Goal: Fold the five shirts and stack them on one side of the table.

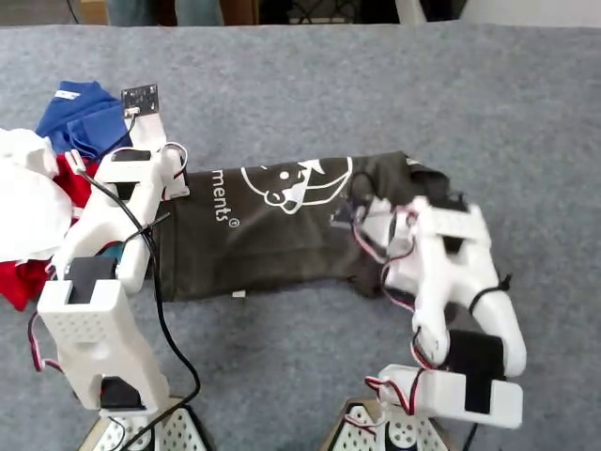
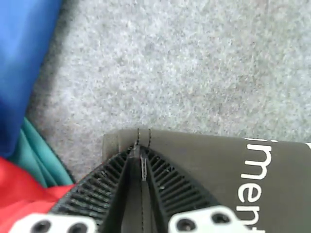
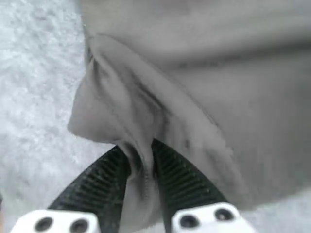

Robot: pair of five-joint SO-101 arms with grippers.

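Note:
A dark olive shirt (image 1: pixel 272 235) with white print lies folded lengthwise across the middle of the grey table (image 1: pixel 376 94). My left gripper (image 2: pixel 141 155) is shut on the shirt's (image 2: pixel 204 165) left edge, its ribbed fingers (image 2: pixel 109 177) pinching a stitched hem. My right gripper (image 3: pixel 141 162) is shut on a bunched fold of the shirt (image 3: pixel 204 107) at its right end. In the high view the left arm (image 1: pixel 122 216) stands at the shirt's left end and the right arm (image 1: pixel 441 254) at its right end.
A pile of other shirts lies at the table's left edge: blue (image 1: pixel 84 117), white (image 1: pixel 28 197), red (image 1: pixel 28 277), and a strip of teal (image 2: pixel 34 155). Open grey felt stretches behind and to the right of the dark shirt.

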